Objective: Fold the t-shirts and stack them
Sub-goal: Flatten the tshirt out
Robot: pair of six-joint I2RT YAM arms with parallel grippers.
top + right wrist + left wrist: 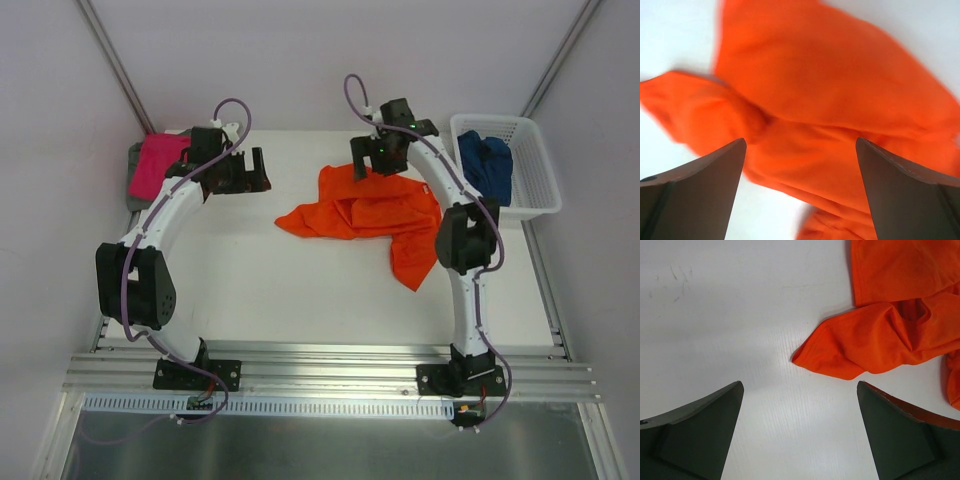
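**Ready for the grab**

Pink shirt (158, 163) parked far left. L fingers (700, 435) spread, empty, above bare surface (740, 315). Orange shirt (365, 212) crumpled mid-surface: soft, light, floppy, so pinch a hem corner. R fingers (695, 185) spread right over it, nothing pinched.

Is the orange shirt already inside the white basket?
No, the orange t-shirt lies crumpled on the table, while the basket holds the dark blue t-shirt.

Four t-shirts: orange (365, 212), pink (158, 162), grey (134, 190), dark blue (487, 165) (one apiece) — one basket (540, 185), two arms (160, 215) (455, 195)
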